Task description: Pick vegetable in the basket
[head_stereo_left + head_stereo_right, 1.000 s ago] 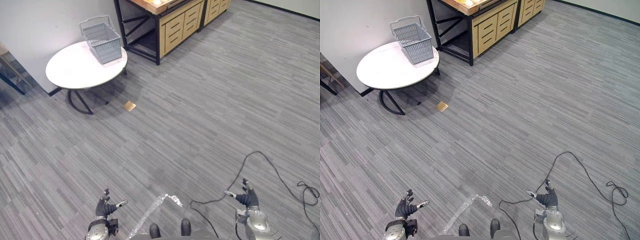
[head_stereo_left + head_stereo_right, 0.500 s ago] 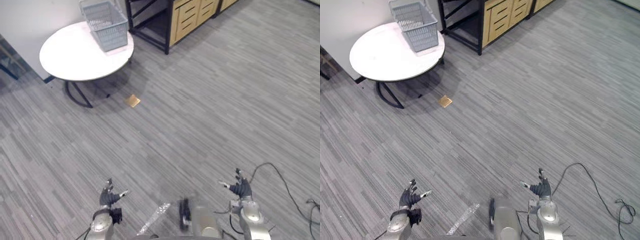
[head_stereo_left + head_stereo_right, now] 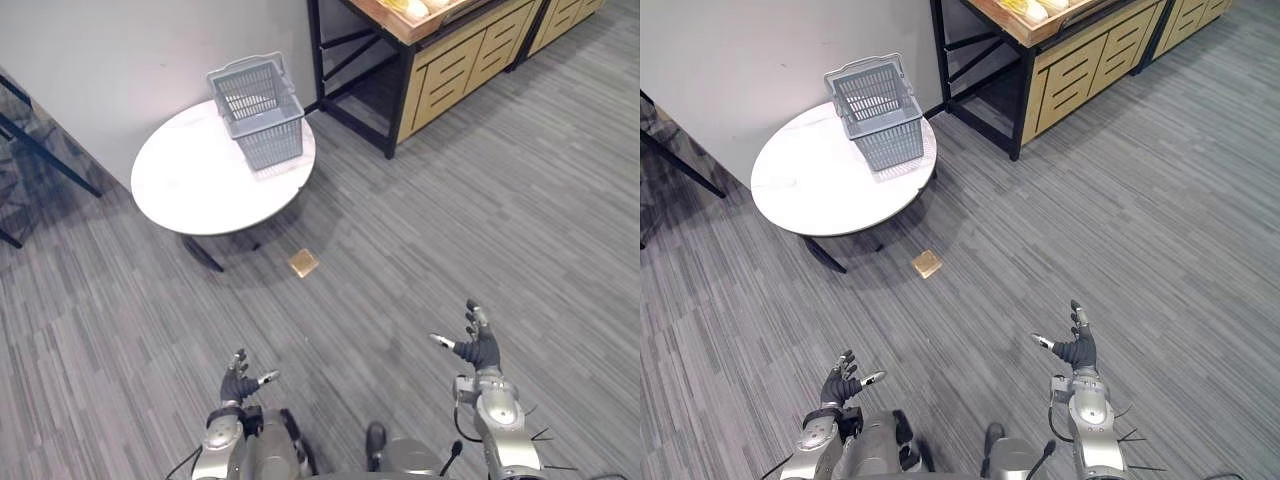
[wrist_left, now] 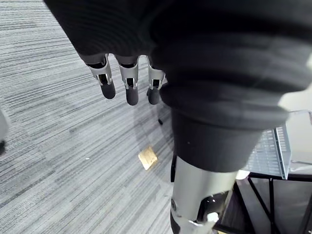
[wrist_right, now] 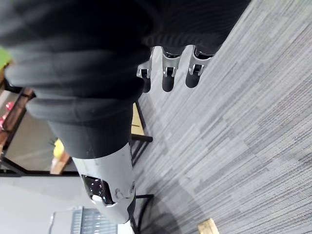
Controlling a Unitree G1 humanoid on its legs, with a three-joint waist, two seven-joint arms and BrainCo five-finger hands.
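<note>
Grey plastic mesh basket [image 3: 258, 110]: upright near the edge of round white tabletop [image 3: 195, 185]. Left robot hand [image 3: 238, 384] and right robot hand [image 3: 478, 348]: fingers spread, empty, over grey carpet floor [image 3: 400, 250].

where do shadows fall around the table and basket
Left eye view: the round white table throws a soft shadow onto the grey carpet floor beneath it; right eye view: the grey plastic mesh basket lays a faint lattice shadow on the table.
</note>
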